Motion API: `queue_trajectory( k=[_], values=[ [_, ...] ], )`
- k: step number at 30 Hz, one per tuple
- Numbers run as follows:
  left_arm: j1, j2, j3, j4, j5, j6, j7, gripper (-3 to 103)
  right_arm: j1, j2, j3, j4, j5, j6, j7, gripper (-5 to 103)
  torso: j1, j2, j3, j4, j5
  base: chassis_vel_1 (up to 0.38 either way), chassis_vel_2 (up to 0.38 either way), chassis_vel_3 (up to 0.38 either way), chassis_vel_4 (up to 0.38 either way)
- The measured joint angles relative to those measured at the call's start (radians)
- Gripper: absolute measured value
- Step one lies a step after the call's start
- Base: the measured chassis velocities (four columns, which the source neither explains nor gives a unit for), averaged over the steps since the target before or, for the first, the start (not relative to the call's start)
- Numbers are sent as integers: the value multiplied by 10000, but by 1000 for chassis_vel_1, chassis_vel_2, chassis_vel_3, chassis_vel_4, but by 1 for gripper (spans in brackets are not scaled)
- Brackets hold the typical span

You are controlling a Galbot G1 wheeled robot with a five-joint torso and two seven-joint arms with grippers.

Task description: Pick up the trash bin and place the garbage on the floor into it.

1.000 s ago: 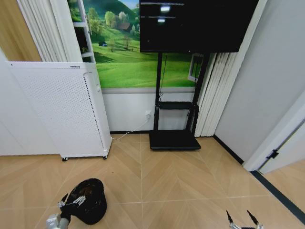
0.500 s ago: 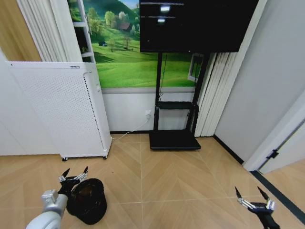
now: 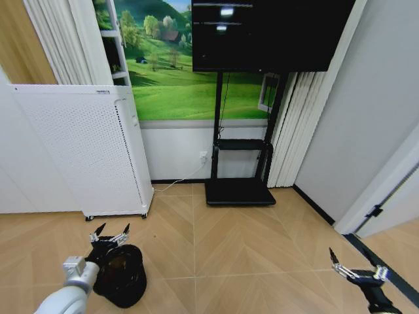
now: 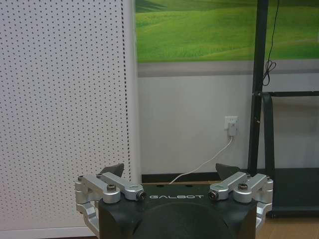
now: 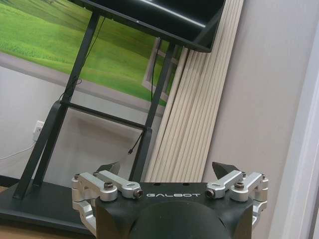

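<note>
The trash bin (image 3: 123, 276), small, black and round with mesh walls, stands on the wooden floor at the lower left of the head view. My left gripper (image 3: 110, 231) hovers open just above the bin's far rim, nothing between its fingers. In the left wrist view the left gripper (image 4: 169, 169) has its jaws spread wide and faces the wall. My right gripper (image 3: 357, 269) is open low on the right, over bare floor, far from the bin; the right wrist view shows the right gripper (image 5: 166, 167) spread and empty. The garbage is out of view.
A tall white perforated appliance (image 3: 85, 150) stands just behind the bin against the left wall. A black TV stand (image 3: 239, 190) with a screen sits at the back centre. A door frame (image 3: 383, 190) bounds the right side. Open wooden floor (image 3: 249, 255) lies between the arms.
My left gripper has risen from over the bin and moved toward its far rim. The right gripper has moved up and to the right.
</note>
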Motion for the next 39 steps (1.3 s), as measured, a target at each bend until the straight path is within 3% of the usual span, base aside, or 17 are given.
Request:
queue_trajectory(
  k=[21,31,39],
  values=[
    [53,10,-70,137,114,-175,63,100,-373,218,372,35,-101,224,-175,100,169,511,348,-1,0,0,0,0,0],
    [135,44,-99,127,98,-160,58,100,-365,205,446,283,-38,239,-255,100,372,1171,805,0,0,0,0,0,0],
    [39,112,-48,166,18,-155,44,100,-317,161,454,350,6,167,-293,100,486,1480,999,-1,0,0,0,0,0]
  ],
)
